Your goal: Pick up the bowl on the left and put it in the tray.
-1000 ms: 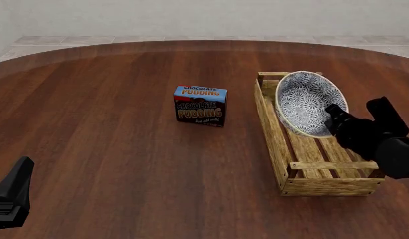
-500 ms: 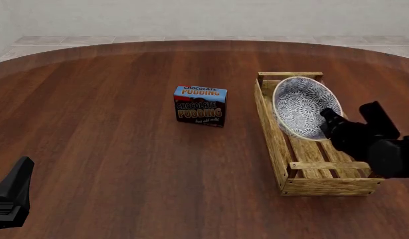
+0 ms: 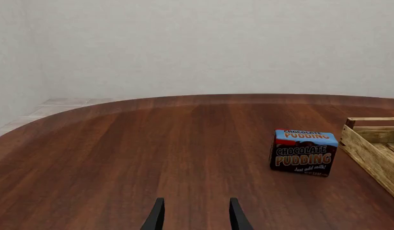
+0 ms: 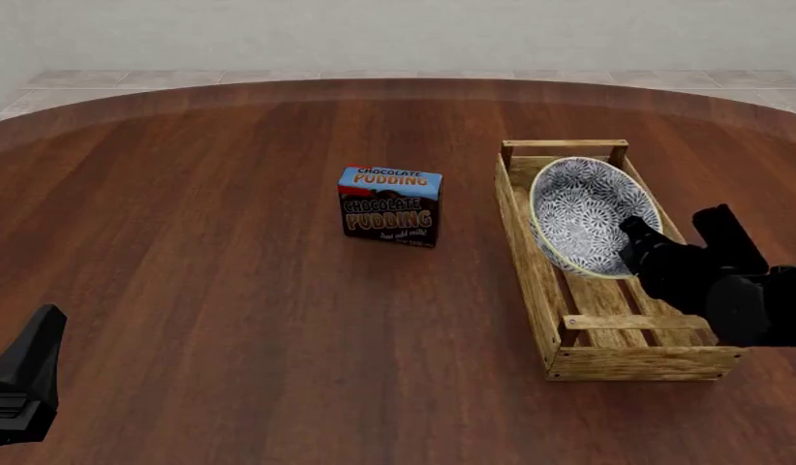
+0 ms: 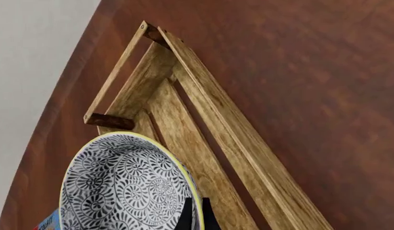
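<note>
1. The bowl (image 4: 590,215) is inside the tray (image 4: 525,242), over its far half, and it is tilted, so its blue patterned inside faces toward the pudding box (image 4: 390,205). Whether its lower edge touches the slats, I cannot tell from the front view.
2. The right gripper (image 4: 672,248) holds the bowl by the near part of its rim; one black finger (image 4: 637,242) lies against the inside of the bowl, and the other is on the outer side.
3. The right wrist view shows this grip more closely: two thin finger tips (image 5: 195,214) stand almost together with the yellowish rim of the bowl (image 5: 123,189) pinched between them. This view also shows the bare slats and the far bar handle of the tray (image 5: 184,129) beyond the bowl, which the front view shows less clearly.
4. The pudding box stands upright on the table (image 4: 217,252), beside the tray on the side away from the right arm, well apart from it.
5. The left gripper (image 4: 23,378) hangs farther out on that same side of the tray, well apart from the box, at the near edge of the front view; there its fingers cannot be separated.
6. The left wrist view shows what the front view hides: the two fingers of the left gripper (image 3: 195,216) are spread with a clear gap and nothing between them. In it the pudding box (image 3: 303,152) is seen ahead, with a corner of the tray (image 3: 369,143) next to it.
</note>
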### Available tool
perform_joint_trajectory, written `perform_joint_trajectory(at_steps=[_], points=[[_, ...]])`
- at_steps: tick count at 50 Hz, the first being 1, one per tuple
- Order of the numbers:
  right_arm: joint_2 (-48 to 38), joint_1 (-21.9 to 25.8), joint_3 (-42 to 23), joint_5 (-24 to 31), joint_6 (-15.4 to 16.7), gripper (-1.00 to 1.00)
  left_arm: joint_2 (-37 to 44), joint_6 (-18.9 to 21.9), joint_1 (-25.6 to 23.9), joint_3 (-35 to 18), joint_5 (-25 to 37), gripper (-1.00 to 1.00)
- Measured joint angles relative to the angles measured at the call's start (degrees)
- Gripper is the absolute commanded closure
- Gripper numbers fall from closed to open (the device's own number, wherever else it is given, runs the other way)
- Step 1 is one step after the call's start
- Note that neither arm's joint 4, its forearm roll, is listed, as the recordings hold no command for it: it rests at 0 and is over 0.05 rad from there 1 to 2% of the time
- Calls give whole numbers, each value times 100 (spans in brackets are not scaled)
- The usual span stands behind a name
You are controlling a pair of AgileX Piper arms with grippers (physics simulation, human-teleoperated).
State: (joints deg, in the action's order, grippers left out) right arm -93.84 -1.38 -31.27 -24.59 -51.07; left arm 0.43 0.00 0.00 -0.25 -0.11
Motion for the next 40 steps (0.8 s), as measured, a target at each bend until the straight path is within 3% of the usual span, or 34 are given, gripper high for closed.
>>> perform_joint_trajectory(at_steps=[40], points=[[-622,-146,-304,-51,13,100,0,0,0,0,0,-100]])
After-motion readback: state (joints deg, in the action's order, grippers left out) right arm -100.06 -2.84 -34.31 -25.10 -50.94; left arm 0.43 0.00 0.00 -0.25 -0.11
